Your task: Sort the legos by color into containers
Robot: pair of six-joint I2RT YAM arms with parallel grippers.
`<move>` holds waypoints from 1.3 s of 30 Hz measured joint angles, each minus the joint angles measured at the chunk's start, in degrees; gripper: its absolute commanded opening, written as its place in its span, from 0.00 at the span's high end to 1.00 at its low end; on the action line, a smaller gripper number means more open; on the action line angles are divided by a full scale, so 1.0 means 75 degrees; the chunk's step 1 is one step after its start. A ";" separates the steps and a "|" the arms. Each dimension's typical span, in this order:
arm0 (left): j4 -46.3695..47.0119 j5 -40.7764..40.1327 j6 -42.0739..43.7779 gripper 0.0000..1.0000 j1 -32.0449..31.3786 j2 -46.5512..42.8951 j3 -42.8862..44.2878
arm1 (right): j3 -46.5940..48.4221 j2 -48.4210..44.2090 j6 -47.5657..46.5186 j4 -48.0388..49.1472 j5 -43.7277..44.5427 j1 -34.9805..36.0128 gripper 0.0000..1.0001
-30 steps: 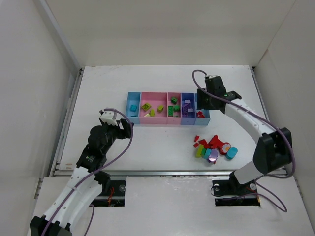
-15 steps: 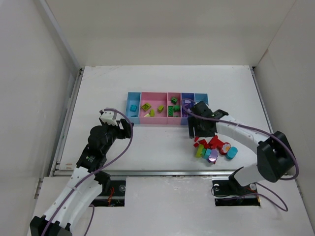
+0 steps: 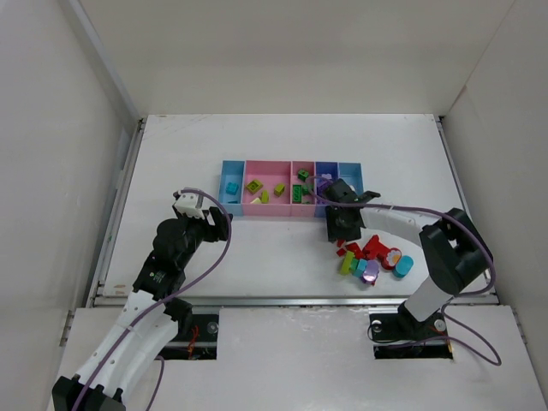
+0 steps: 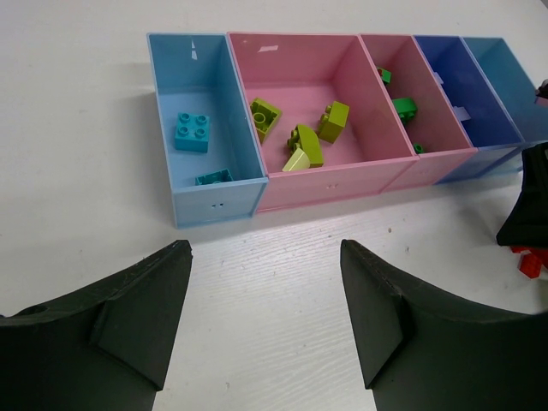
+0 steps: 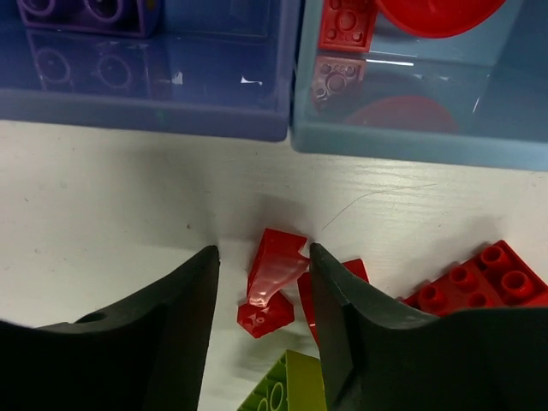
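Two claws are over the white table [image 3: 282, 141], both near the row of five joined bins [image 3: 267, 174]. At the far left, the left claw [image 4: 264, 257] is held well above the bare table in front of the row, its two black fingers well apart and nothing between them. The first bin, light blue [image 4: 214, 205], holds two cyan bricks [image 4: 192, 133]. Next to it the wide pink bin [image 4: 325, 184] holds several lime bricks [image 4: 265, 117], and the narrow pink bin [image 4: 437, 169] holds green bricks [image 4: 402, 107]. The purple-blue bin [image 5: 171, 103] has a purple brick [image 5: 86, 10] inside. The last bin, light blue again [image 5: 411, 141], has a red brick [image 5: 347, 21] and a rounded red piece [image 5: 437, 13]. Just in front of these two last bins the right claw [image 5: 264, 261] is down at the table, with a small red brick [image 5: 272, 287] lying between its fingers. The fingers are apart: a thin strip of table shows between one finger and the brick, and the other finger is just beside it, so the brick is not clamped. More to the right, near this claw, the loose pile [image 3: 374, 257] lies on the table, with red, lime, cyan and purple bricks close together, well apart from the left claw
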 measured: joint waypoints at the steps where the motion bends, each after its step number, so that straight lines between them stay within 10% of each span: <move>1: 0.0000 0.0000 0.0000 0.33 0.0000 0.0000 0.0000 | 0.0000 0.0000 0.0006 0.0015 -0.0003 0.0000 0.52; 9: 0.0000 0.0000 0.0003 0.33 0.0000 0.0000 0.0000 | -0.0003 0.0003 -0.0108 0.0364 -0.0157 0.0000 1.00; 26: 0.0000 0.0000 0.0003 0.32 0.0000 0.0000 0.0000 | 0.1335 -0.2005 -0.1300 0.0758 -0.0009 -0.0303 0.97; 39: 0.0003 0.0000 0.0003 0.32 0.0000 0.0015 0.0000 | 0.2696 0.0621 -0.1938 0.0405 0.0230 -0.1743 0.82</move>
